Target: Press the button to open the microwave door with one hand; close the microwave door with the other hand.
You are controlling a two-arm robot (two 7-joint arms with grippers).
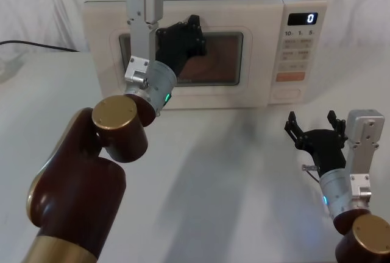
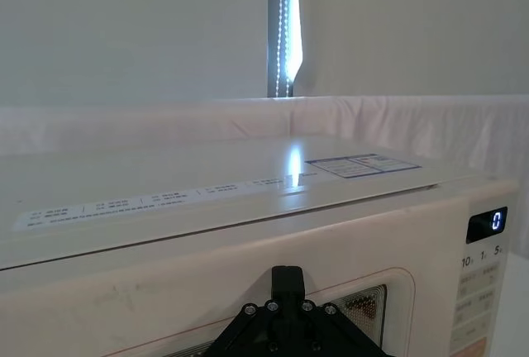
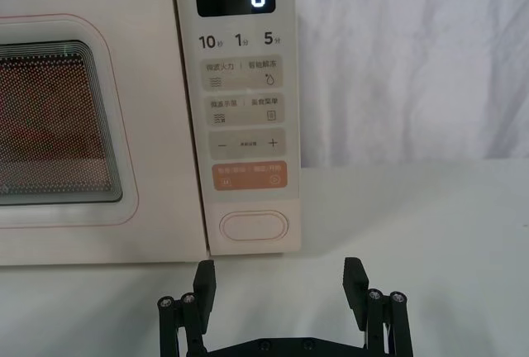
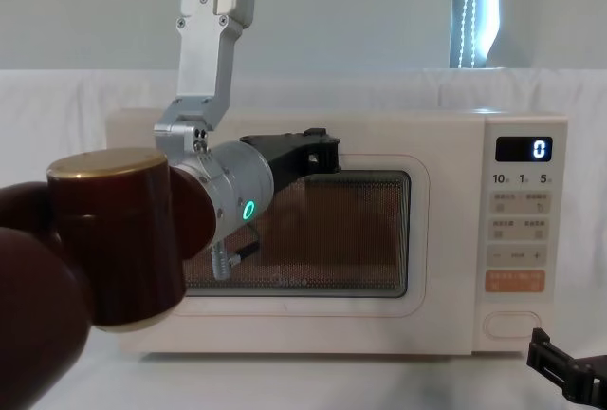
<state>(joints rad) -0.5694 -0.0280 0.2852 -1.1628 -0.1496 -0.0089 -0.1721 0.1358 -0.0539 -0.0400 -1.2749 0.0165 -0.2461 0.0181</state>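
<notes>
Button [image 3: 254, 226] lies straight ahead of my open right hand [image 3: 280, 281], while my left hand [image 1: 194, 35], grip shut, meets the microwave door [image 1: 259, 62].

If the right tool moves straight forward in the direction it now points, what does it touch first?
Probably the button: the open right tool points at the control panel's lower edge, just below the button. Depth is unclear.

Head high, chest low; both face microwave door [image 1: 183, 56].
</notes>
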